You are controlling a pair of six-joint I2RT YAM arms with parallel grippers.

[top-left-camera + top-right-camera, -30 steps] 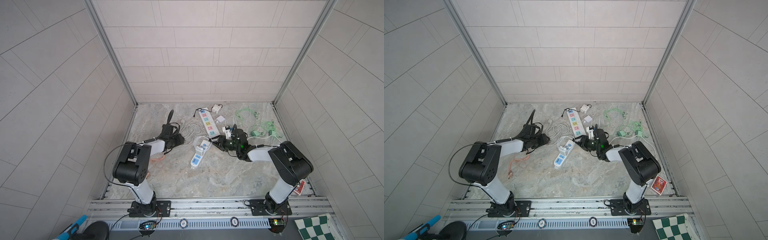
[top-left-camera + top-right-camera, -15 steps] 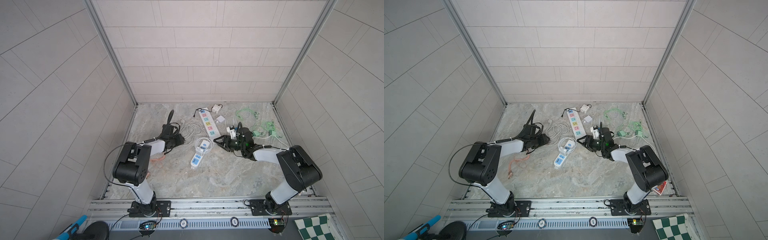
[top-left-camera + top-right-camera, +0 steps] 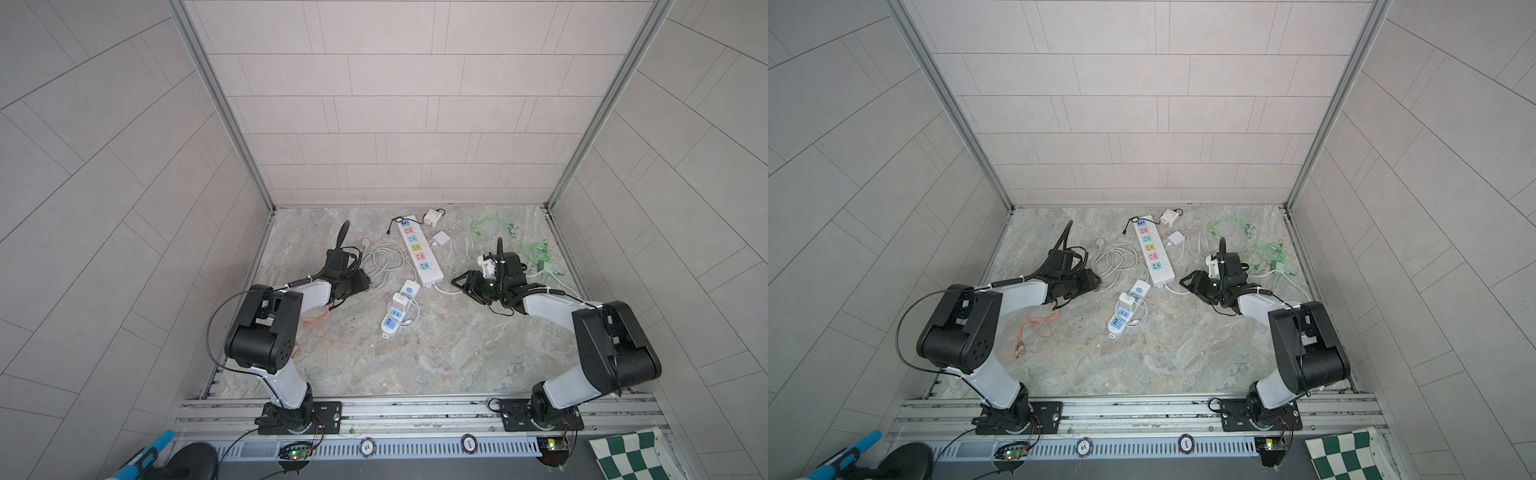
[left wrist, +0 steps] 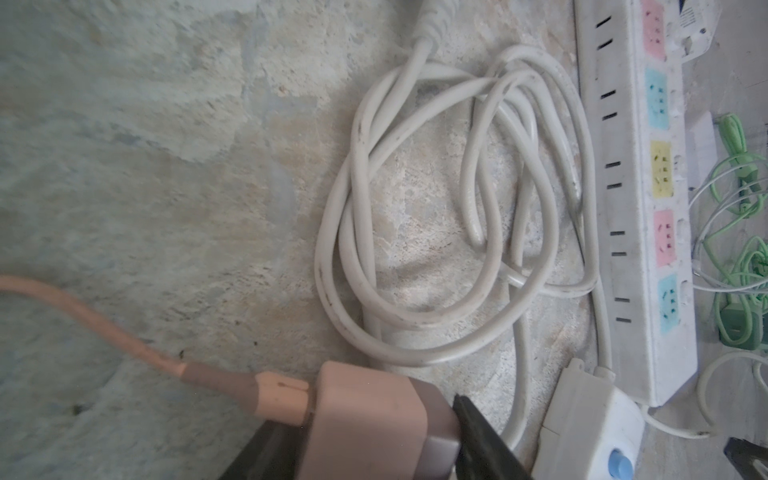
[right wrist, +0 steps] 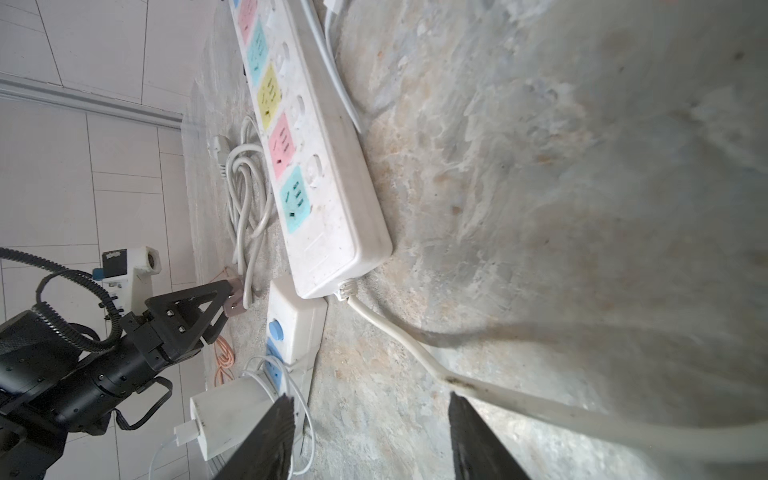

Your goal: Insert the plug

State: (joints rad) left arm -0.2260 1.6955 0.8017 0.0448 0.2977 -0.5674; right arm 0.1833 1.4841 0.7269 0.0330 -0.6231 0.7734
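L gripper [image 4: 374, 436] clamping pink plug [image 4: 365, 407] low over floor. Power strip [image 4: 631, 199] lying off to its right, coiled cord [image 4: 322, 266] between, long axis running away from bases. R gripper [image 5: 370, 436] hanging part-open, empty, nearer strip's near end.

Marbled tabletop [image 3: 436, 357] holding long power strip [image 3: 419, 251] by far edge, white cord [image 3: 382, 264] coiling beside, short power strip [image 3: 397, 316] lying centrally, green cables [image 3: 536, 251] sprawling by right edge, orange cable [image 3: 316, 326] trailing near left edge.
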